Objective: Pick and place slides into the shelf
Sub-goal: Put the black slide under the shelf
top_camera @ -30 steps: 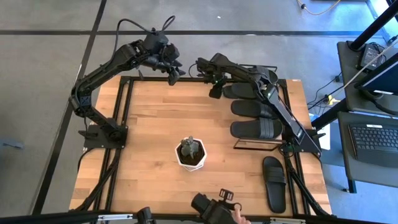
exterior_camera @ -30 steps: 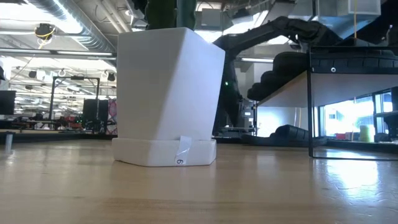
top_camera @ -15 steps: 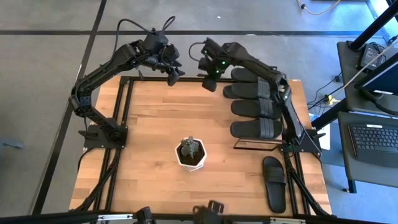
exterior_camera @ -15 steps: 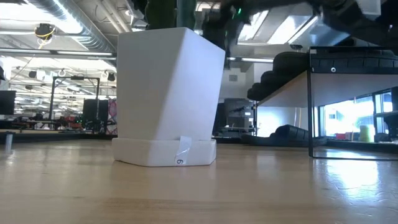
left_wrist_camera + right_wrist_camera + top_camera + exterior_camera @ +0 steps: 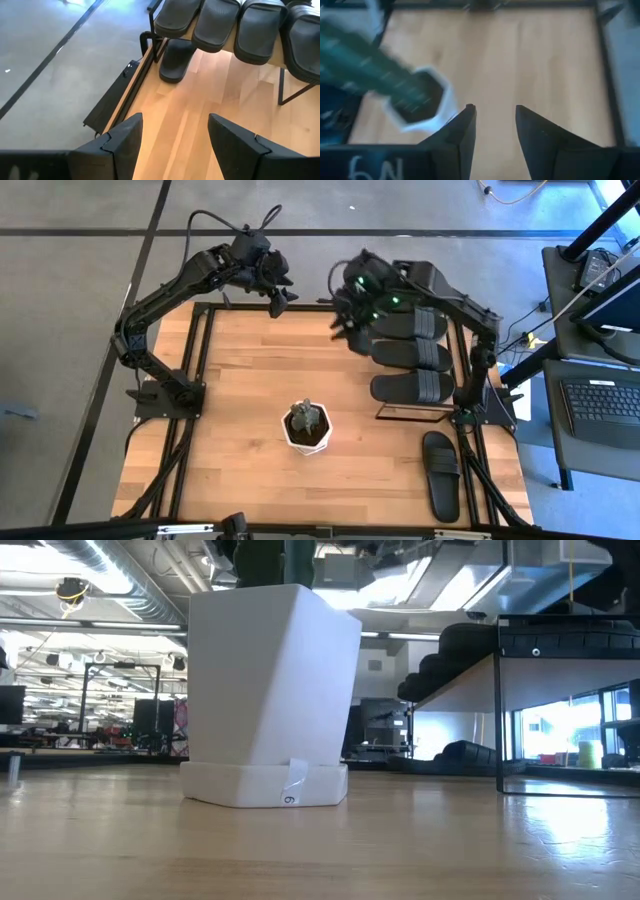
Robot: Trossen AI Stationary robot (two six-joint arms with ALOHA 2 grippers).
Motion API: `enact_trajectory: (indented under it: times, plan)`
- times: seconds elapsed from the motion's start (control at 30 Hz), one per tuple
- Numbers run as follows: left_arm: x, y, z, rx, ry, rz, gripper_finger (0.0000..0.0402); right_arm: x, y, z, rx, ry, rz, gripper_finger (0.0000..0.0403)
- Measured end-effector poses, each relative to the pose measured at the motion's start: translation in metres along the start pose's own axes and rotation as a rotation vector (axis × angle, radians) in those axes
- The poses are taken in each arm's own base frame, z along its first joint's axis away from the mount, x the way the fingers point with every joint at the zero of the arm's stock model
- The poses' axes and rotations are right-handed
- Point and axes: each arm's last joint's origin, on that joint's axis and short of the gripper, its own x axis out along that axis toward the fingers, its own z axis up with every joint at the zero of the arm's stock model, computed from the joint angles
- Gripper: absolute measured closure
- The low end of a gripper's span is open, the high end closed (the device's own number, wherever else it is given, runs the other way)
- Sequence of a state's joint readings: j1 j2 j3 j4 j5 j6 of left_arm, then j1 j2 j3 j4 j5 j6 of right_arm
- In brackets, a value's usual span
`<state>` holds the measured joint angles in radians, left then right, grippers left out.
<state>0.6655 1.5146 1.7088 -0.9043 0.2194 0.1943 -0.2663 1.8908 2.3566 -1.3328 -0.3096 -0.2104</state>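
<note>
Several black slides (image 5: 412, 356) lie side by side on the shelf (image 5: 415, 412), a small black-framed rack at the table's right; they also show in the left wrist view (image 5: 215, 25). Another slide (image 5: 175, 60) lies on the table under the shelf's far end. One slide (image 5: 440, 475) rests flat on the table near the right front corner. My right gripper (image 5: 350, 333) hangs open, high above the table left of the shelf, with nothing between its fingers (image 5: 492, 112). My left gripper (image 5: 278, 300) waits open (image 5: 175, 130) over the far edge.
A white six-sided pot (image 5: 308, 427) with a small cactus stands near the table's middle; it fills the low view (image 5: 270, 695) and shows in the right wrist view (image 5: 420, 100). Bare wood lies left of the pot and in front of the shelf.
My right gripper has risen from low beside the shelf's far end to high above the table, swinging toward the table's middle and tipping upward. It stays open and carries nothing. A hand at the near edge has left the picture.
</note>
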Motion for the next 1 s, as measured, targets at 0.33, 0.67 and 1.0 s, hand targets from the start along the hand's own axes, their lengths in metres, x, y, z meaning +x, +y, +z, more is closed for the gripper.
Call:
enact_trajectory:
  times: [0.33, 0.67, 1.0]
  plan:
    - [0.000, 0.000, 0.000, 0.046, -0.001, -0.003, 0.0184, -0.001, 0.095, -0.018, 0.146, 0.256, 0.106, 0.0263]
    - [0.000, 0.000, 0.000, 0.105, -0.003, -0.009, 0.0184, -0.035, 0.199, -0.036, 0.055, 0.180, -0.023, 0.0263]
    - [0.000, 0.000, 0.002, 0.111, -0.017, -0.006, 0.0184, -0.023, 0.272, -0.075, 0.142, 0.266, -0.049, 0.0263]
